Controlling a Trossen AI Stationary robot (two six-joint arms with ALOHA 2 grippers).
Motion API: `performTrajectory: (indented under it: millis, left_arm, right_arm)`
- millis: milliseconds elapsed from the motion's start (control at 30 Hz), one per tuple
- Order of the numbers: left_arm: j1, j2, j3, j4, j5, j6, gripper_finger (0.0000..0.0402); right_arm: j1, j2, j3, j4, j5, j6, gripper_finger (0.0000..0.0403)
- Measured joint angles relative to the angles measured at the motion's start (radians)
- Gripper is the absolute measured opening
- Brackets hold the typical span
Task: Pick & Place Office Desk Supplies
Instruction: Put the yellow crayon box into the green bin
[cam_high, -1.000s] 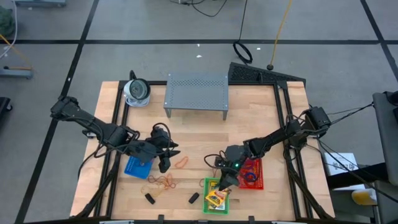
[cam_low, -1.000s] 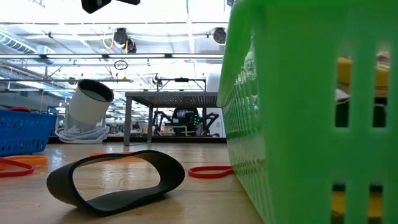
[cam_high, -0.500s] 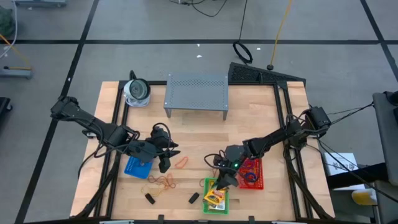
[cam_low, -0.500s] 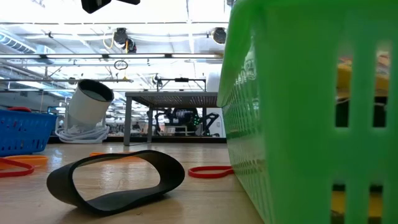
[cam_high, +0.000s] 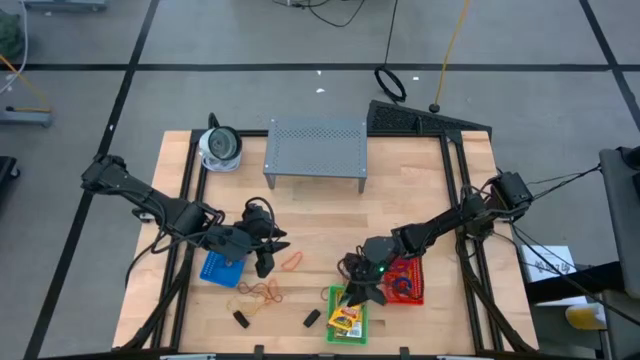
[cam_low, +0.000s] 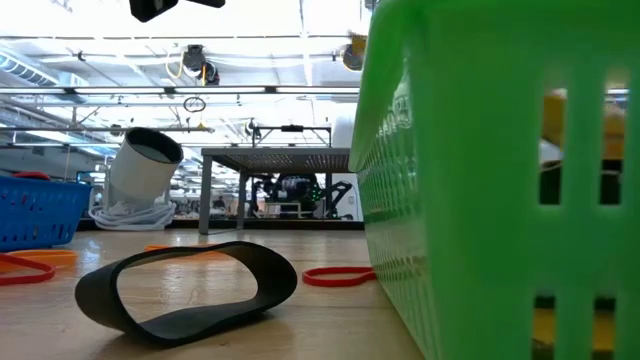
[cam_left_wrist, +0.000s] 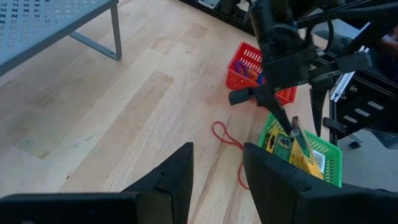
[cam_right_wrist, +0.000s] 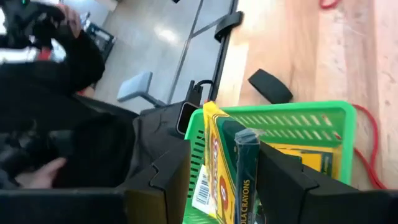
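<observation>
While the left gripper (cam_high: 264, 262) hangs just beside the blue basket (cam_high: 221, 269), fingers spread with nothing between them, the right gripper (cam_high: 352, 301) is down over the green basket (cam_high: 334, 293). In the right wrist view its 2 fingers straddle a dark green-edged crayon box (cam_right_wrist: 244, 175) standing on edge inside the basket, next to a yellow crayon box (cam_right_wrist: 216, 165); cannot tell whether the pads actually clamp it. More yellow boxes lie flat on the basket floor. The red basket (cam_high: 410, 290) sits near the green one on the right arm's side, rubber bands inside. An orange rubber band (cam_high: 291, 262) lies on the table between the 2 grippers, and a tangle of bands (cam_high: 262, 293) is near the blue basket. 2 black bands (cam_high: 241, 318) (cam_high: 312, 318) rest near the front edge.
</observation>
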Motion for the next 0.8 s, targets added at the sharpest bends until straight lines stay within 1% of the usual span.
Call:
performTrajectory:
  millis: [133, 233, 367, 533, 733, 800]
  left_arm:
    - [0.0, 0.0, 0.0, 0.0, 0.0, 0.0, 0.015]
    - [0.0, 0.0, 0.0, 0.0, 0.0, -0.002, 0.015]
    - [0.0, 0.0, 0.0, 0.0, 0.0, -0.007, 0.015]
    - [0.0, 0.0, 0.0, 0.0, 0.001, -0.011, 0.015]
    - [0.0, 0.0, 0.0, 0.0, 0.004, -0.023, 0.015]
    - [0.0, 0.0, 0.0, 0.0, 0.004, -0.024, 0.015]
  right_arm:
    - [0.016, 0.0, 0.0, 0.0, 0.006, -0.07, 0.0155]
    - [0.03, 0.0, 0.0, 0.002, 0.049, -0.123, 0.0155]
    - [0.036, 0.0, 0.0, 0.042, 0.056, -0.187, 0.0155]
    - [0.036, 0.0, 0.0, 0.045, 0.079, -0.268, 0.0155]
    - [0.036, 0.0, 0.0, 0.045, 0.084, -0.311, 0.0155]
    - [0.039, 0.0, 0.0, 0.046, 0.108, -0.322, 0.0155]
